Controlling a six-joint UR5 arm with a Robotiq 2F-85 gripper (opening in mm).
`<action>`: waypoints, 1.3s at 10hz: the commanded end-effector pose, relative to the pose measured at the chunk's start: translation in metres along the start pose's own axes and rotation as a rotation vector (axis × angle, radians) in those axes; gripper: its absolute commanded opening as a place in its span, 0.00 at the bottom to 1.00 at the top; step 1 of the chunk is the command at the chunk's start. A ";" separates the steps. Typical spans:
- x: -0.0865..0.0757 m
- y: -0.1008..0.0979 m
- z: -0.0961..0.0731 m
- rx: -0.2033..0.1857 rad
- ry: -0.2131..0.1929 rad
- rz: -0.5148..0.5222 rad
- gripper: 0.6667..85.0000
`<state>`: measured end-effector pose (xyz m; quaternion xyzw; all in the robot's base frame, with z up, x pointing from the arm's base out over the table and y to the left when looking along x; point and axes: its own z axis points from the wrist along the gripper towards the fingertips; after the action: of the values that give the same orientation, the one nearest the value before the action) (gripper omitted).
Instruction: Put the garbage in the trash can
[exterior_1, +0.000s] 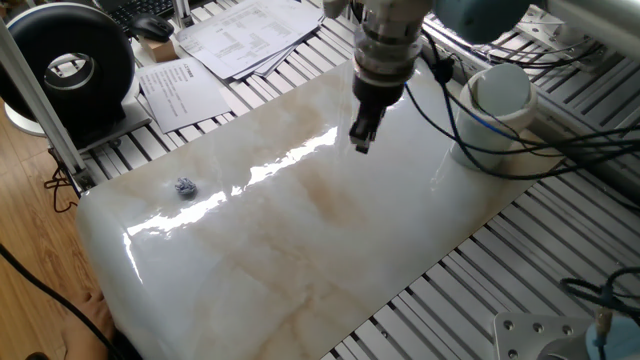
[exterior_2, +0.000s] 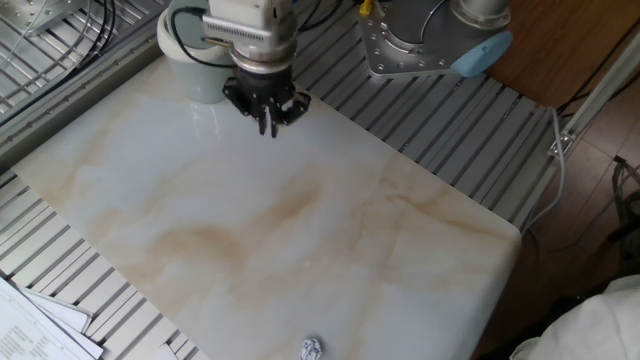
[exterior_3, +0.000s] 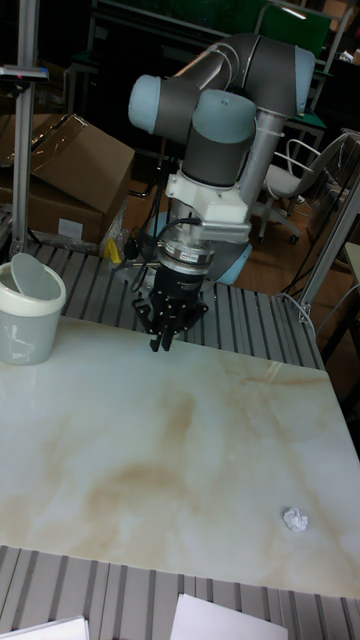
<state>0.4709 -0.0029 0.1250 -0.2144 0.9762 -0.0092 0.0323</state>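
One piece of garbage (exterior_1: 184, 187), a tiny bluish-white paper wad, lies near the left end of the marble slab (exterior_1: 300, 250); it also shows as the wad (exterior_2: 312, 348) and the wad (exterior_3: 294, 519). The trash can (exterior_1: 495, 115), a white cup, stands at the slab's far right corner, also seen as the cup (exterior_2: 190, 65) and the cup (exterior_3: 28, 315). My gripper (exterior_1: 360, 141) hangs over the slab between the two, well clear of the cup. Its fingers point down, pressed together, holding nothing. It shows likewise in the other views (exterior_2: 271, 126) (exterior_3: 159, 345).
A round black device (exterior_1: 70, 65) and printed paper sheets (exterior_1: 250, 35) lie beyond the slab's far left edge. Cables (exterior_1: 520, 150) trail across the cup's side. The arm's base (exterior_2: 420, 40) stands on the slatted table. A cardboard box (exterior_3: 75, 165) sits behind.
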 end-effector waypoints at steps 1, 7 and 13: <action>-0.030 0.013 0.002 -0.029 -0.074 0.008 0.74; -0.086 0.031 0.028 -0.016 -0.035 0.057 0.68; -0.190 0.067 0.033 -0.073 -0.110 0.080 0.68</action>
<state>0.5760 0.0902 0.1019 -0.1832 0.9804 0.0132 0.0710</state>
